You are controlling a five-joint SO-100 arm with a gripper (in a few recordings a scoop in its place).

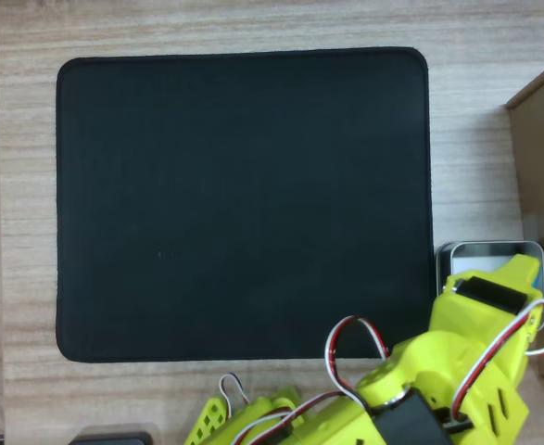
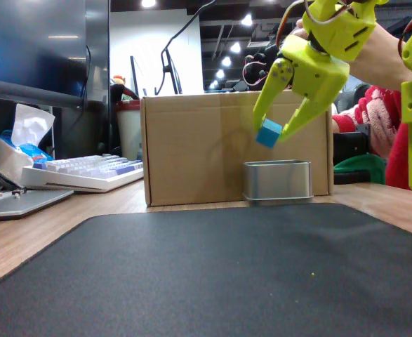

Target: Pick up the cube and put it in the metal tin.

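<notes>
Two fingers of mine hang in the air in the fixed view, and my gripper point(image 2: 279, 130) pinches the cube point(image 2: 268, 133) between their tips. The cube is tilted, one corner down, and it sits above the metal tin point(image 2: 277, 181) and slightly toward its left side, apart from the rim with open air between them. The tin stands on the wooden table point(image 2: 23, 235) just in front of the cardboard box point(image 2: 191, 151), near the box's right end. In the overhead view my yellow arm point(image 1: 475, 352) covers most of the tin point(image 1: 489, 252), leaving its upper rim and rounded corners showing just beside the right edge of the black mat point(image 1: 244, 204). The mat lies bare from edge to edge, wide room to my left in that view. A strip of bare wood runs around the mat's border. The box point(image 1: 542, 167) closes off the right side.
</notes>
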